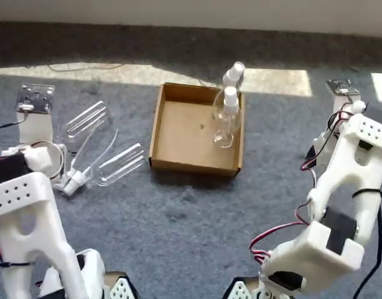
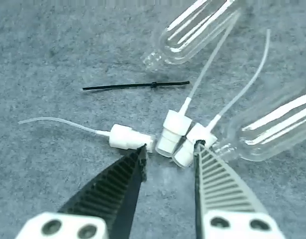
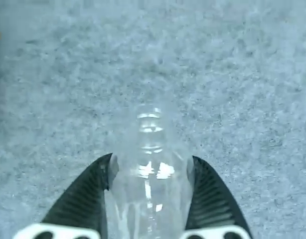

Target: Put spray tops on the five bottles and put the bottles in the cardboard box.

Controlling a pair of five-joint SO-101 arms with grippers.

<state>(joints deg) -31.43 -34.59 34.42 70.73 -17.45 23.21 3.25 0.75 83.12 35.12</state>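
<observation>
Bottle (image 3: 150, 172), neck pointing away, sits pinched in right gripper (image 3: 152, 160); left gripper (image 2: 170, 146) partly open over spray tops (image 2: 174, 132), nine o'clock from box (image 1: 155, 131).

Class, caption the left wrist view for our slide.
Open left gripper over three loose spray tops beside clear bottles.

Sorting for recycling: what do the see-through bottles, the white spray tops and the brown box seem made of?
Clear rounded bottles: probably glossy plastic, transparent, bright streak reflections. White spray tops: seemingly smooth opaque plastic, thin translucent tubes. Shallow brown box: matte cardboard, tan walls.
</observation>
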